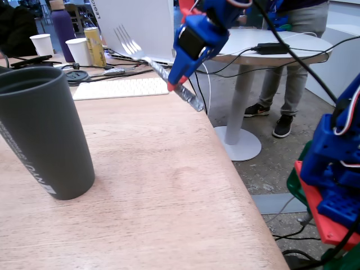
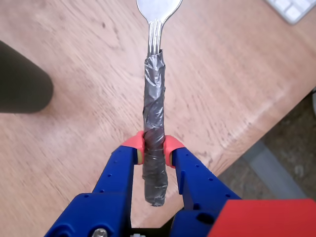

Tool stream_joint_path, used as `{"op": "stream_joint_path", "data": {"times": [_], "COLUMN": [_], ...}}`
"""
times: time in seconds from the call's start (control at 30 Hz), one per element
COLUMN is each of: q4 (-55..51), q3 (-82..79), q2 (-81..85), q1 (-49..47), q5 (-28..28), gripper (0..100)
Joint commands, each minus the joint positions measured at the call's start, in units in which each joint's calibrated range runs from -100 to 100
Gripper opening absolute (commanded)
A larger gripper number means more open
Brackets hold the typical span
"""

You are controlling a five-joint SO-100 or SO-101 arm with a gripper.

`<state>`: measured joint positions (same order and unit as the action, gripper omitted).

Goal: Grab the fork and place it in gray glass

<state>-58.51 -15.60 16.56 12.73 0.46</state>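
the fork (image 1: 147, 58) hangs in the air at upper centre of the fixed view, tines up and to the left, its foil-wrapped handle (image 2: 154, 143) clamped between the red fingertips of the blue gripper (image 2: 154, 149), whose jaws are closed tight on it. the carry step seems in hand: next the arm must swing left to the dark gray glass (image 1: 42, 132) at the left edge, well apart from the fork, and line it up over the open mouth. white lettering low on the glass is unreadable.
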Motion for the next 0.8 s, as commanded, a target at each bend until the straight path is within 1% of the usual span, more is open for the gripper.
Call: {"op": "stream_joint_path", "data": {"times": [0.0, 0.17, 0.27, 0.33, 0.43, 0.47, 0.53, 0.6, 0.77], "q4": [1.4, 1.6, 2.5, 11.6, 26.7, 30.0, 36.0, 42.1, 53.4], "q3": [0.7, 0.0, -7.9, -12.5, -25.4, -29.4, -34.8, -37.6, -40.2], "q2": [8.4, 9.9, 10.0, 11.6, 14.7, 16.6, 20.5, 23.5, 24.9], "q1": [-0.5, -1.1, -3.9, -4.1, -4.3, -5.1, -11.2, -14.6, -15.1], "q5": [-1.4, -3.0, -3.1, -3.1, -3.3, -3.9, -4.7, -4.2, -4.4], "gripper": [0, 0, 0, 0, 0, 0, 0, 0, 0]}}
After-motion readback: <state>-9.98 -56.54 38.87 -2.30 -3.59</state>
